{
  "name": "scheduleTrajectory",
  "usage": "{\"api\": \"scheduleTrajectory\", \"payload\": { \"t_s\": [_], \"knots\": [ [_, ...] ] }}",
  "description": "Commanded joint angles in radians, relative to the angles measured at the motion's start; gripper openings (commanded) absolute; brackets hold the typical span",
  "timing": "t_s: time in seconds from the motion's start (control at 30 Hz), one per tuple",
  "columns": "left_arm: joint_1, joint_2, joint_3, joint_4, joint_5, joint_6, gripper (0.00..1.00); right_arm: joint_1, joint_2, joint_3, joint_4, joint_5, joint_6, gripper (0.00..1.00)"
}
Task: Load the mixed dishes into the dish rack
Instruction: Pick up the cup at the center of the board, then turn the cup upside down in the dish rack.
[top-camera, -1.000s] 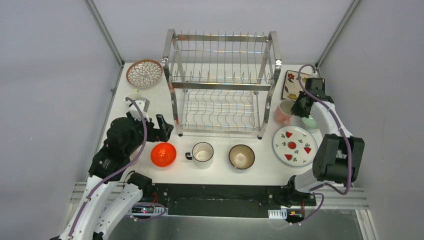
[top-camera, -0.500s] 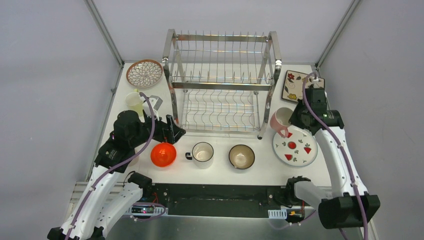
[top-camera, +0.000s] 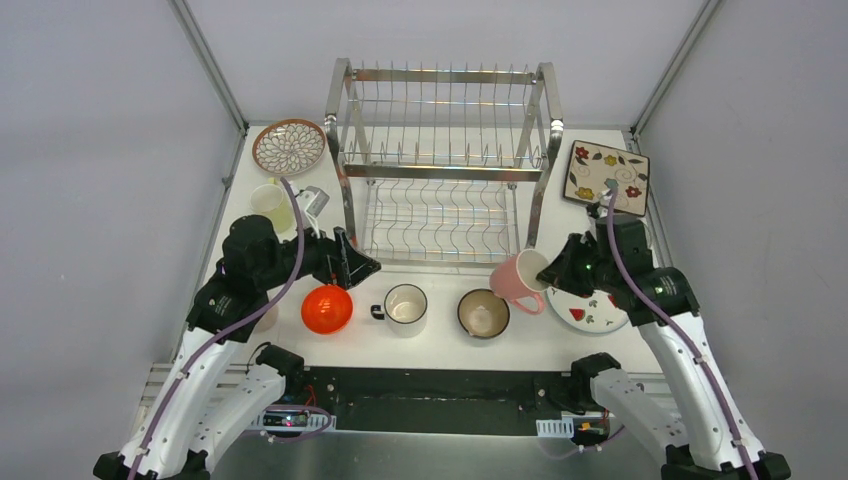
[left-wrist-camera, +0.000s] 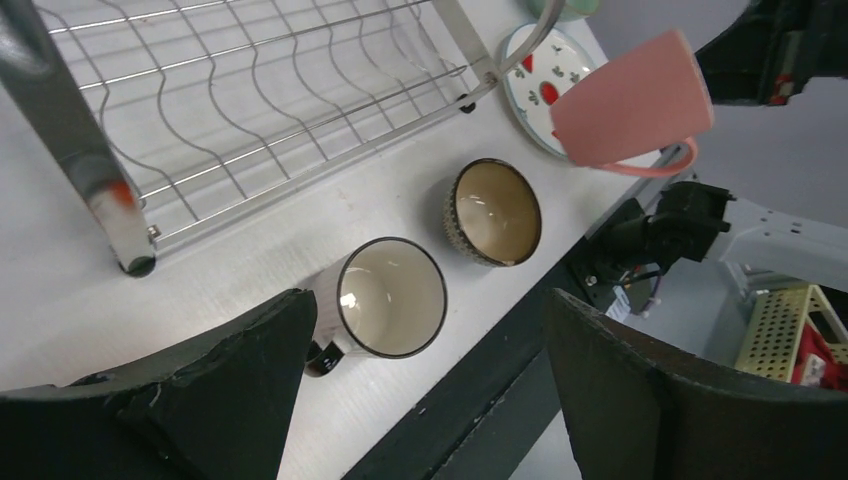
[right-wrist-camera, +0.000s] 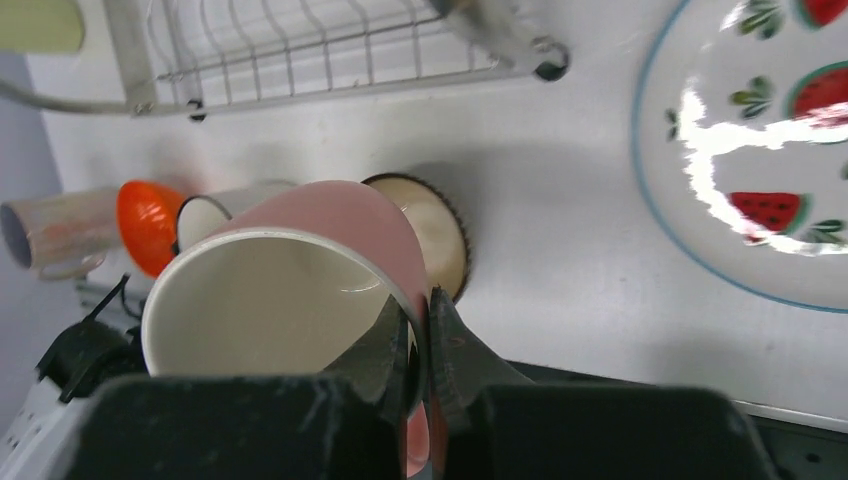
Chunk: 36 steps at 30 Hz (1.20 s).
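The steel dish rack (top-camera: 440, 170) stands at the back centre. My right gripper (top-camera: 553, 272) is shut on the rim of a pink cup (top-camera: 517, 281) and holds it tilted in the air, in front of the rack's right post and above the brown bowl (top-camera: 483, 313). In the right wrist view my gripper (right-wrist-camera: 420, 320) pinches the pink cup's (right-wrist-camera: 300, 230) wall. My left gripper (top-camera: 355, 262) is open and empty above the orange bowl (top-camera: 327, 308). In the left wrist view my gripper (left-wrist-camera: 428, 310) frames the white mug (left-wrist-camera: 390, 297).
The strawberry plate (top-camera: 590, 310) lies under my right arm. The square floral plate (top-camera: 606, 176) is at the back right, the petal plate (top-camera: 289, 146) at the back left, and a yellow cup (top-camera: 270, 203) sits at the left. A beige cup (right-wrist-camera: 45, 235) lies left of the orange bowl.
My right gripper has lifted the pink cup from beside the rack's right side and carried it left and nearer. My left gripper has moved right, toward the rack's front left post.
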Motion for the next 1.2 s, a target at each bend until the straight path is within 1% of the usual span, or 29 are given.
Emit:
{"api": "scheduleTrajectory", "payload": {
  "t_s": [0.0, 0.17, 0.27, 0.37, 0.53, 0.77, 0.87, 1.17],
  "knots": [
    [0.01, -0.005, 0.051, 0.103, 0.114, -0.065, 0.87, 0.078, -0.009, -0.019, 0.198, -0.179, 0.125, 0.0],
    [0.01, -0.008, 0.052, 0.112, 0.108, -0.072, 0.84, 0.215, 0.055, -0.013, 0.273, -0.116, 0.15, 0.0],
    [0.01, -0.006, 0.058, 0.112, 0.106, -0.095, 0.83, 0.32, 0.111, -0.003, 0.337, -0.067, 0.173, 0.0],
    [0.01, -0.007, 0.065, 0.112, 0.092, -0.115, 0.81, 0.425, 0.178, 0.034, 0.387, 0.014, 0.18, 0.0],
    [0.01, -0.011, 0.063, 0.103, 0.072, -0.117, 0.79, 0.544, 0.27, 0.107, 0.431, 0.109, 0.17, 0.0],
    [0.01, 0.0, 0.058, 0.079, 0.046, -0.12, 0.78, 0.689, 0.378, 0.203, 0.436, 0.31, 0.157, 0.0],
    [0.01, 0.022, 0.065, 0.075, 0.054, -0.134, 0.78, 0.77, 0.431, 0.264, 0.418, 0.414, 0.144, 0.0],
    [0.009, 0.047, 0.061, 0.066, 0.073, -0.145, 0.7, 0.956, 0.619, 0.461, 0.362, 0.679, 0.069, 0.0]
  ]
}}
